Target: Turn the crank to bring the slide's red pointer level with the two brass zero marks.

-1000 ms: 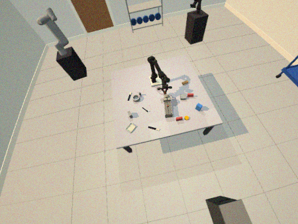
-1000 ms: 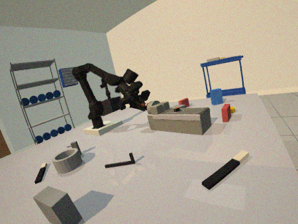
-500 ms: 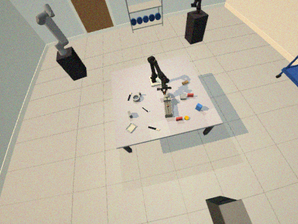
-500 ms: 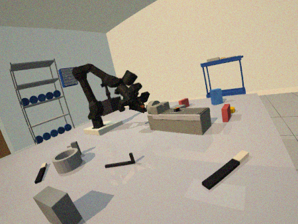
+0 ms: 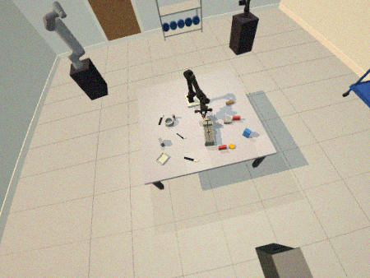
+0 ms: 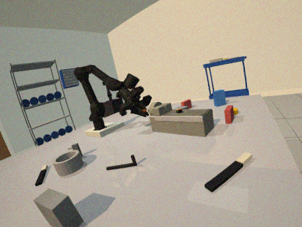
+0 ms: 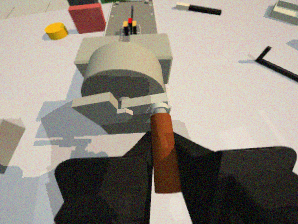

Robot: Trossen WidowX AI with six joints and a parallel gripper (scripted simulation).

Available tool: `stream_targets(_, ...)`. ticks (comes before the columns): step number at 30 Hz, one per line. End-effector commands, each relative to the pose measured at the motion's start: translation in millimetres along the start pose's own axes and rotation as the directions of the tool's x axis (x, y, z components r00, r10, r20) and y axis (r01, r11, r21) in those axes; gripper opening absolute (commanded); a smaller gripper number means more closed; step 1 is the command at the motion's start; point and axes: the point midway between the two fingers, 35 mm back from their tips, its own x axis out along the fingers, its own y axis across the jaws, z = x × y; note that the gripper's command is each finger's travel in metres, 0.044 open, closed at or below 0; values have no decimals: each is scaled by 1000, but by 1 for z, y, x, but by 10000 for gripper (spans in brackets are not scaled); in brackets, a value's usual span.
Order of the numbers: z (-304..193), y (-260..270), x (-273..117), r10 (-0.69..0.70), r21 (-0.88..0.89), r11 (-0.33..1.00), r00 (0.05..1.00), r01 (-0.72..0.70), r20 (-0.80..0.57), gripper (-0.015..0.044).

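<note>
Crank handle gripped at machine's near end

Gripper [image 5: 204, 116] [image 6: 146, 111] [image 7: 158, 134] pinching the orange-brown handle [image 7: 164, 150]. Machine [image 5: 209, 133] [image 6: 182, 122] [image 7: 123, 65] on the table [image 5: 173, 164] [image 6: 161, 188] [image 7: 240, 117]. Relative to machine: red pointer [image 7: 130, 21] on top, between two brass marks [image 7: 126, 25] [image 7: 134, 24]; exact alignment unclear.

pointer-to-mark level: too small to tell | wrist view: jaws cut off by bottom edge

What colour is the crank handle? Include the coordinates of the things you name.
Reddish brown; the handle [image 7: 165, 155] shows best in the wrist view.
</note>
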Motion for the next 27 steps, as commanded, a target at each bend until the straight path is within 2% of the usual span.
stream_targets(1, -7, -2, 7, -8, -3, 1000, 1000, 8, -13, 0)
stream_targets(27, -27, 23, 26, -6, -2, 1000, 1000, 6, -14, 0)
